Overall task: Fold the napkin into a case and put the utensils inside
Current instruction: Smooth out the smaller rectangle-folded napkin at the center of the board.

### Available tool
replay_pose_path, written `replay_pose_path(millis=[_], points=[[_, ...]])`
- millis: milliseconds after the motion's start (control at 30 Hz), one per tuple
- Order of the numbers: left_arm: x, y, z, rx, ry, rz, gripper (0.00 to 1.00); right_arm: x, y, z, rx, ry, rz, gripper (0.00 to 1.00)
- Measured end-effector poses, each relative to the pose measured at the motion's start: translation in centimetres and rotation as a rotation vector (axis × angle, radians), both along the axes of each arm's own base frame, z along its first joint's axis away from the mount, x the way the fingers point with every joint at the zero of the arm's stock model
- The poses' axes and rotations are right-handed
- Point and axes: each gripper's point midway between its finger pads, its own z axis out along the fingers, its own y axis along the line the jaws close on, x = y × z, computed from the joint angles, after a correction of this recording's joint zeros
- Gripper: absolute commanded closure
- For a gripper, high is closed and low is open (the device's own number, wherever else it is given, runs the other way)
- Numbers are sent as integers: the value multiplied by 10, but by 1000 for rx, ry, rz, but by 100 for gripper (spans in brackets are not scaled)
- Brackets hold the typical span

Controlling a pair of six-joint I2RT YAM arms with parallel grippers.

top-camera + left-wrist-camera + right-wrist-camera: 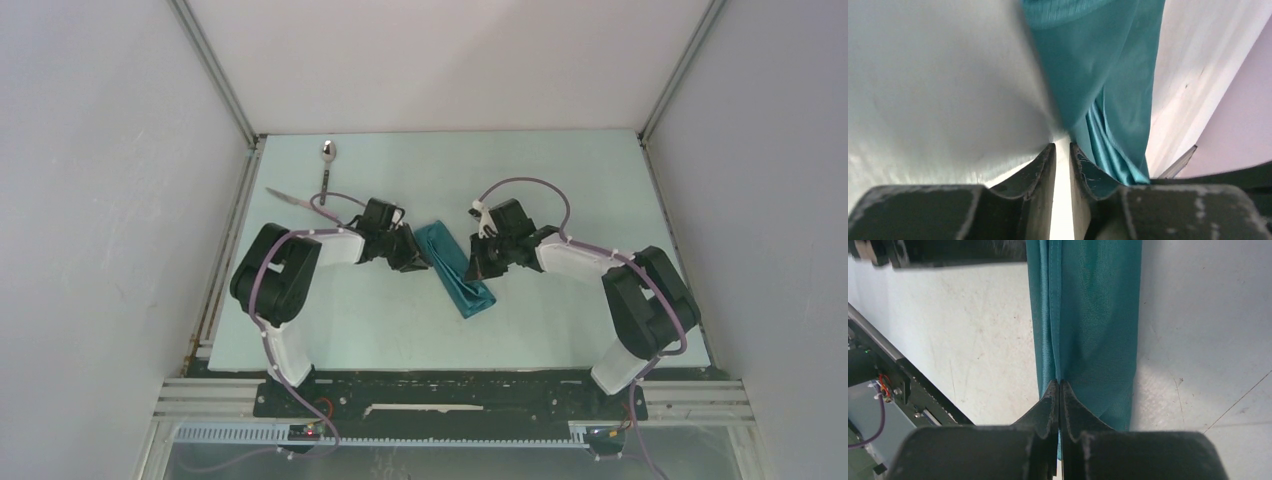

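Note:
The teal napkin [457, 268] lies folded into a narrow strip, slanting across the middle of the table between my two grippers. My left gripper [413, 256] is at the strip's left side. In the left wrist view its fingertips [1062, 146] stand slightly apart with bare table in the gap, and the napkin [1108, 75] lies just past the right finger. My right gripper [479, 262] is at the strip's right side, and in its wrist view the gripper [1059, 382] is shut on a fold edge of the napkin [1093, 315]. The spoon [327, 160] and knife [290, 198] lie at the far left.
White enclosure walls and metal frame posts [225, 95] close in the table on three sides. A black rail [450, 385] runs along the near edge by the arm bases, and it also shows at the left of the right wrist view [903, 375].

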Motion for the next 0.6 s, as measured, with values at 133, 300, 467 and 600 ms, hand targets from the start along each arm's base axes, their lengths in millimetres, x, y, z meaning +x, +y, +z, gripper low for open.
replay_pose_path(millis=[133, 300, 467, 600], points=[[-30, 2, 1, -38, 18, -19, 62, 2, 0, 2, 10, 8, -23, 100], [-68, -5, 5, -96, 56, -51, 62, 1, 1, 3, 16, 18, -35, 100], [-84, -34, 7, -152, 70, -102, 62, 0, 3, 3, 19, 28, -41, 100], [-82, -41, 5, -186, 78, -82, 71, -3, 6, 3, 18, 29, -35, 100]])
